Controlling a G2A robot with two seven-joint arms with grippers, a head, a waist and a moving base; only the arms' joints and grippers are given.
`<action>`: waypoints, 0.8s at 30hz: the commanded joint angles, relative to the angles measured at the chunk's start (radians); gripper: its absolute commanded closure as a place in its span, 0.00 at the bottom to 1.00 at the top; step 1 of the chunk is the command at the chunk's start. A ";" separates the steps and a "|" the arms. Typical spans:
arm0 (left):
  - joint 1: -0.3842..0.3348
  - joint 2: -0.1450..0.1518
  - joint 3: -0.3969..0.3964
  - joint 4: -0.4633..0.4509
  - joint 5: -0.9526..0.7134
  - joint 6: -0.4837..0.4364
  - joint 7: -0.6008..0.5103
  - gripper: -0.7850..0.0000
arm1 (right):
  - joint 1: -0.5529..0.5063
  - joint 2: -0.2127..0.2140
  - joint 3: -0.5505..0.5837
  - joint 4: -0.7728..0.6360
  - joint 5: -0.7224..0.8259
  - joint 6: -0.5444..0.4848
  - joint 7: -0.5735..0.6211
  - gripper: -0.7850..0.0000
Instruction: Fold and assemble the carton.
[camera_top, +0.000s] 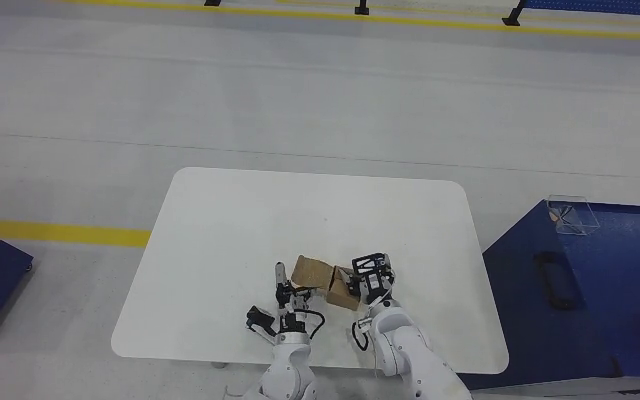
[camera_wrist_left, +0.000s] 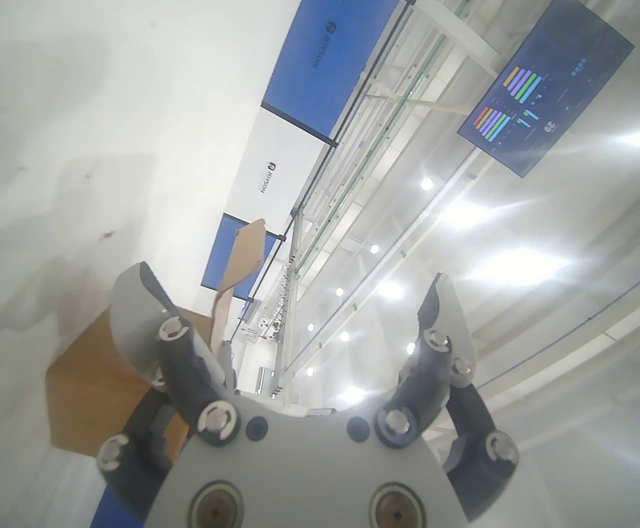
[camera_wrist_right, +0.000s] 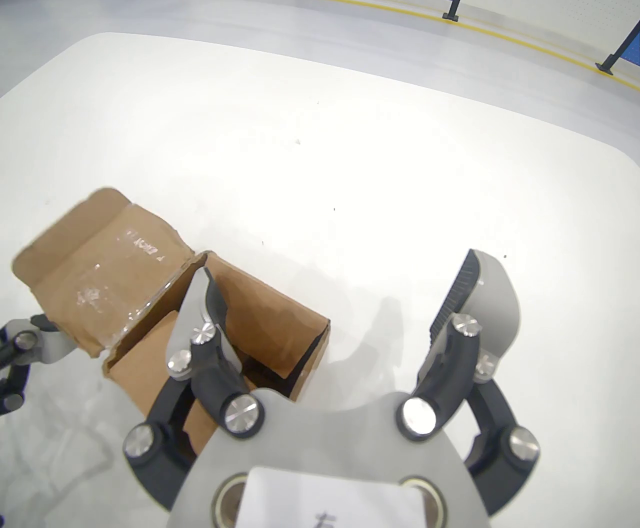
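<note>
A brown cardboard carton (camera_top: 325, 281) sits near the table's front edge, its top open and one long flap (camera_wrist_right: 100, 260) with tape remains folded outward. My right gripper (camera_wrist_right: 340, 290) is open at the carton's right end; one of its fingers (camera_wrist_right: 205, 300) hangs over the open box, the other over bare table. In the top view the right gripper (camera_top: 368, 272) is just right of the carton. My left gripper (camera_wrist_left: 295, 310) is open and holds nothing, with the carton (camera_wrist_left: 95, 380) beside one finger and a raised flap (camera_wrist_left: 245, 260) beyond. From above, the left gripper (camera_top: 284, 286) is at the carton's left side.
The white table (camera_top: 300, 210) stretches bare behind the carton. A blue bin (camera_top: 580, 290) stands off the table's right side. The left gripper's finger (camera_wrist_right: 37, 345) pokes in beside the outward flap in the right wrist view.
</note>
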 joint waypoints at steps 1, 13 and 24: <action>0.004 -0.001 -0.005 -0.008 0.001 -0.026 -0.030 0.00 | -0.002 -0.001 0.001 -0.002 -0.004 -0.002 0.001 0.00; 0.028 -0.006 -0.006 -0.050 0.082 -0.014 -0.162 0.00 | -0.034 0.004 0.061 -0.041 -0.014 0.006 -0.011 0.00; 0.017 -0.016 -0.045 -0.082 0.110 0.056 -0.110 0.00 | -0.074 0.029 0.243 -0.048 0.054 -0.053 0.054 0.00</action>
